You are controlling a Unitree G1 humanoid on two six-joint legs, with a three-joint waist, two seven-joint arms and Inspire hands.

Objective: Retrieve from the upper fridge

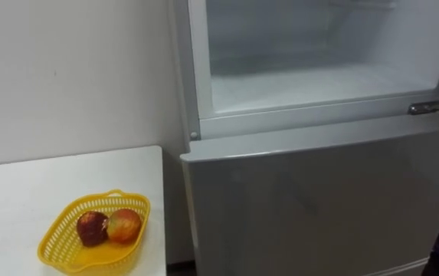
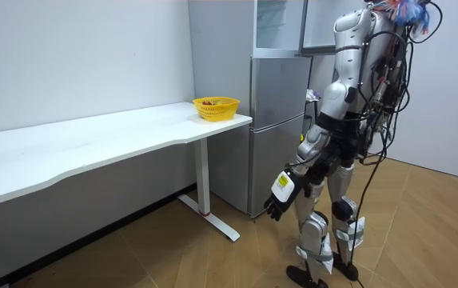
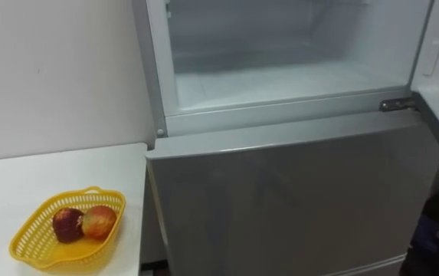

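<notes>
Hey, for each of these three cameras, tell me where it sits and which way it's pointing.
Left eye view: on the robot's head, facing down at the fridge, its upper compartment open, with the yellow basket on the white table at left.
Right eye view: beside it on the head, same aim.
Room view: standing in the room off the robot's left side, sees the robot from the shoulders down before the fridge, left robot hand hanging low.
Shared: all three see fridge, basket, table.

Head cams close, room cam way back
Both eyes are looking down at the open fridge [image 1: 319, 199] and yellow basket [image 1: 54, 234] left of it; room view's catching both from afar.
</notes>
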